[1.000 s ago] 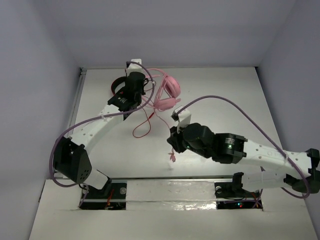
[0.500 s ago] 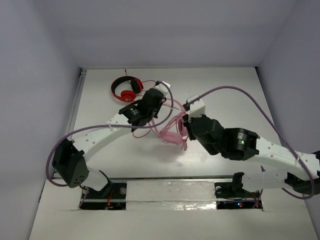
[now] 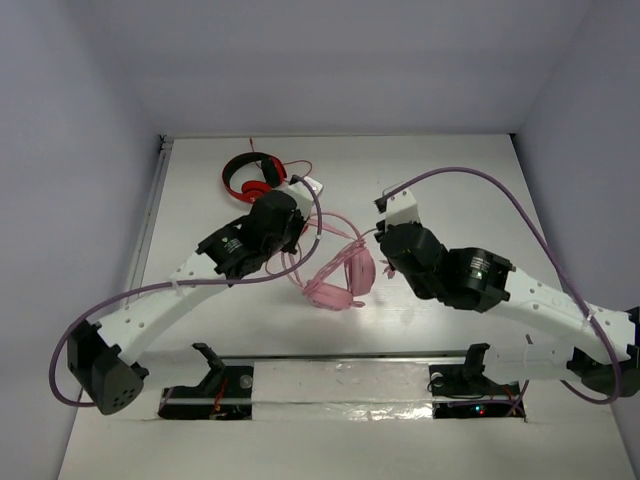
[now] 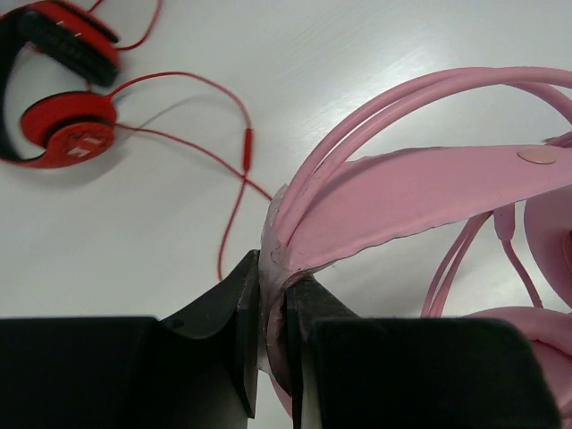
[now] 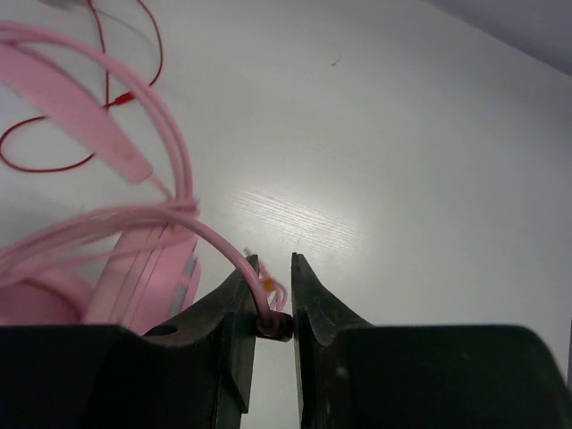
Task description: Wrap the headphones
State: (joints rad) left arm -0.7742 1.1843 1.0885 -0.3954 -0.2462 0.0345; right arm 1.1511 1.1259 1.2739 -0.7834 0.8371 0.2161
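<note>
Wrapping underway: headband (image 4: 402, 192) pinched by left gripper (image 4: 273, 286), cable (image 5: 214, 237) clamped by right gripper (image 5: 272, 286); headphones (image 3: 345, 275) judged light, band stiff, cable limp.

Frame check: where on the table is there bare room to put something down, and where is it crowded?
Bare: the white table's far-right part, beyond the right gripper; also the near strip between both arms' bases. Crowded: the far-left and middle, where the red-and-black headphones, their red cable, the left gripper and the pale-pink over-ear headphones cluster.
</note>
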